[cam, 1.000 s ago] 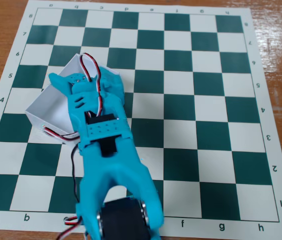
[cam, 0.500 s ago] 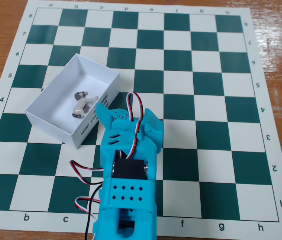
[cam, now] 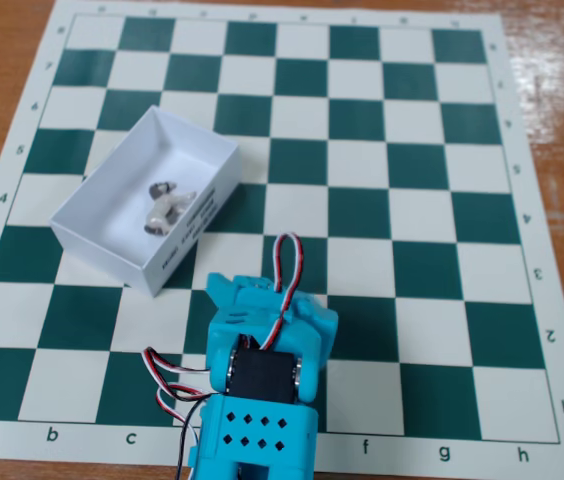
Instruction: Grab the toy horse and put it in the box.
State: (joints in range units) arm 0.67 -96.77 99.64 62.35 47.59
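The toy horse (cam: 165,206), pale grey-white with a darker head, lies on its side on the floor of the box (cam: 102,215) in the fixed view. This white lidless box sits tilted on the left part of the chessboard, black print on its right-hand long wall. My turquoise gripper (cam: 262,288) is pulled back toward the bottom edge, below and right of the box and apart from it. I look down on its back, so its fingers are hidden and nothing shows held in them.
A green and white chessboard mat (cam: 412,150) covers a wooden table (cam: 562,80). Red, white and black wires (cam: 167,385) loop off the arm at the bottom left of the arm body.
The arm has drawn back from over the box toward the bottom edge. The horse, hidden under the gripper a second ago, now lies uncovered inside the box.
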